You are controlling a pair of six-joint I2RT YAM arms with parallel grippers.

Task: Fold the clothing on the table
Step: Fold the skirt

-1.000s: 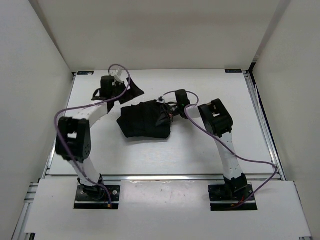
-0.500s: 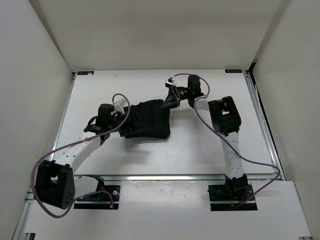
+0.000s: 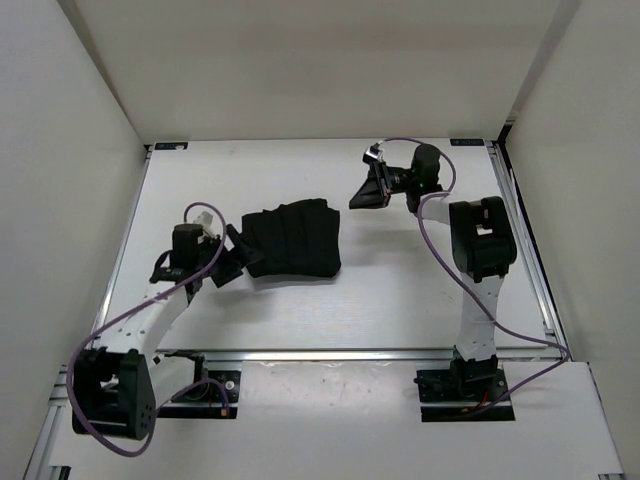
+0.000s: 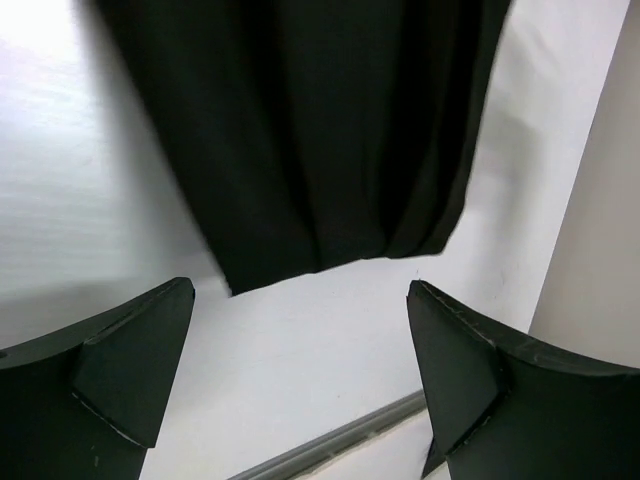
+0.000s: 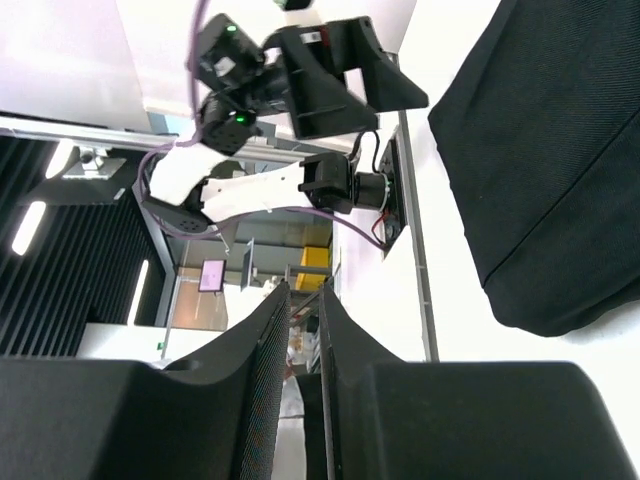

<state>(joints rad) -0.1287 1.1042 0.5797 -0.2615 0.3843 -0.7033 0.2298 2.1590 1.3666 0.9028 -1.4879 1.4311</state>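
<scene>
The left gripper (image 3: 238, 258) stands wide open with nothing between its fingers (image 4: 130, 370). It sits low over the table (image 3: 400, 290), just beside the left edge of the clothing (image 3: 292, 240), and the wrist view shows a strip of bare white between the fingertips and the dark hem. The right gripper (image 3: 362, 195) is almost closed, with only a thin slit between its fingers (image 5: 255, 400), and it holds nothing. It hangs off the clothing's far right corner, clear of the fabric and turned sideways across the table. Its wrist camera looks past the garment's edge toward the left arm (image 5: 250, 195) on the other side. The black clothing lies as a compact bundle a little left of the table's middle, marked by lengthwise creases, with its lower right corner rounded. The left arm reaches in from its base at the near left, elbow low by the table's edge. The right arm (image 3: 480, 260) rises from the near right and bends over the table's far right part. Purple cables (image 3: 440, 240) loop along both arms.
</scene>
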